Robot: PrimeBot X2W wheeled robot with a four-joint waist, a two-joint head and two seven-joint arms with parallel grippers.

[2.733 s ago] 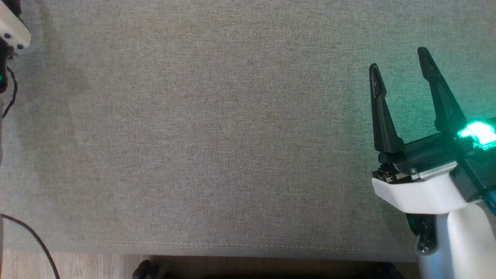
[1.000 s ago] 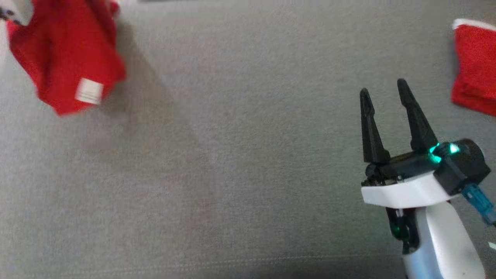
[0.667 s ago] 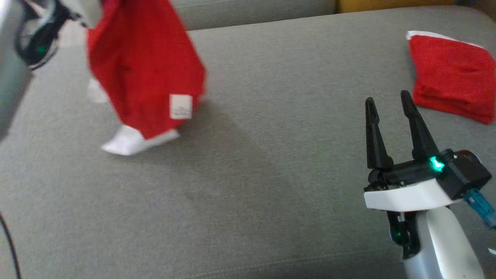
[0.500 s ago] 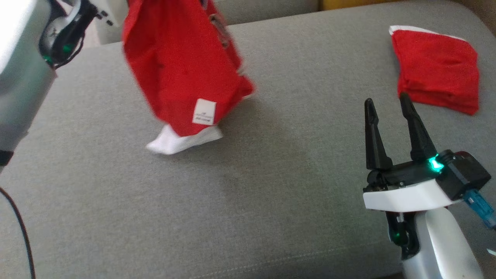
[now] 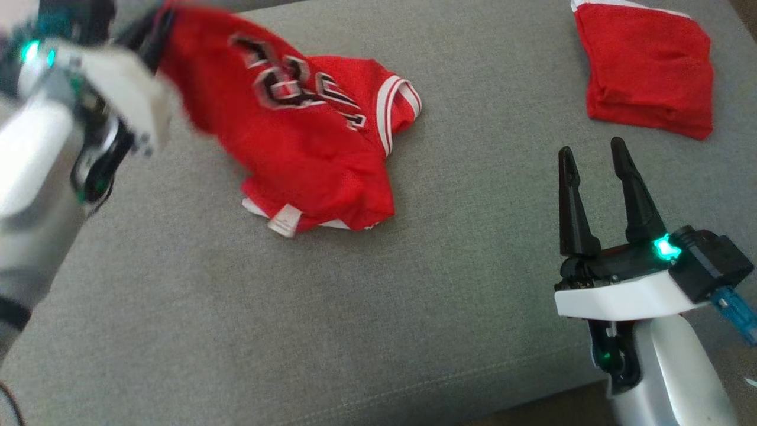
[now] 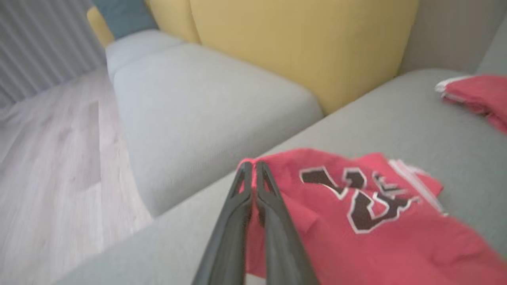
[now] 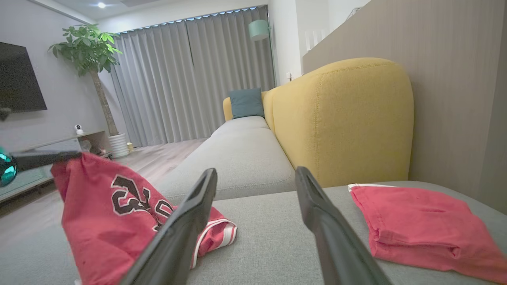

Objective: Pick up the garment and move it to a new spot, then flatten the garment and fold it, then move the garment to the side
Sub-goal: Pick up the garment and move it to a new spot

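left pincer [image 6: 250, 164]: fingers pressed together, gripping garment [image 5: 307, 160] | right pincer [image 5: 591, 148]: fingers spread, empty

Garment [image 5: 307, 148]: red mesh sleeveless jersey, black white-outlined lettering facing up, white-and-red striped trim at its right edge. Condition: crumpled, not flattened. Position: left-centre part of the grey sofa seat [image 5: 355, 325]. Its far-left edge is raised off the seat, pinched between the closed fingers of the left end effector [image 6: 250, 168]. The remainder slopes down and rests bunched on the seat. White lining and a small white label show at the near hem.
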